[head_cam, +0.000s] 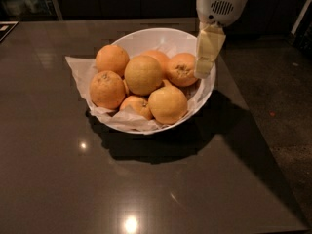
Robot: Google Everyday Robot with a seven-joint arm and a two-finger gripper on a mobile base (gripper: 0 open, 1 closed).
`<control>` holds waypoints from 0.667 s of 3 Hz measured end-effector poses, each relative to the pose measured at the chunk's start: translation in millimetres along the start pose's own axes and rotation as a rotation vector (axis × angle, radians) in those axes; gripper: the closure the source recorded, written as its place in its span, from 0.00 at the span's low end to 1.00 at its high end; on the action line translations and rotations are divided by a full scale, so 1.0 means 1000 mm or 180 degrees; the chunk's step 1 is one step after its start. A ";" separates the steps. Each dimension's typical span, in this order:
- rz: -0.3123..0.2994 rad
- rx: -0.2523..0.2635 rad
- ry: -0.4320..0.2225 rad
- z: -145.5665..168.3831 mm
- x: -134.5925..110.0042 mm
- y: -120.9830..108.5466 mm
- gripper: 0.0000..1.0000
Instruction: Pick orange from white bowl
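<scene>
The white bowl [152, 33] stands on a dark table, lined with crinkled white paper [78, 70], and holds several oranges. The deep-orange orange [180, 68] with a puckered brownish stem scar lies at the bowl's right side, scar facing the camera. My gripper [204, 73], cream-coloured under a white wrist, hangs from above over the bowl's right rim. Its tip is still above this orange's right side, not touching it. A paler yellowish orange [143, 74] sits in the middle and a smooth yellow-orange one [167, 104] at the front.
The glossy dark table [58, 179] ends at a right edge [263, 150] running diagonally, with speckled floor beyond it. Other oranges lie at the bowl's left [106, 89] and back left [112, 59]. Dark furniture stands behind the table.
</scene>
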State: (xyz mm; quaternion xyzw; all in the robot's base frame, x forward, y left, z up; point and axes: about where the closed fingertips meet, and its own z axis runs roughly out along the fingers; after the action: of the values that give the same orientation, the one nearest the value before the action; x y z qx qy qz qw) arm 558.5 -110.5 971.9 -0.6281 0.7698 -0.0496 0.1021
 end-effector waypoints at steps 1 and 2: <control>-0.0091 -0.0048 0.0016 0.008 -0.011 0.003 0.26; -0.0134 -0.0089 0.0034 0.014 -0.016 0.005 0.26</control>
State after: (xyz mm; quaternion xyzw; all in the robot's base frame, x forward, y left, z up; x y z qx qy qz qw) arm 559.4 -92.7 958.5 -0.6452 0.7576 -0.0443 0.0882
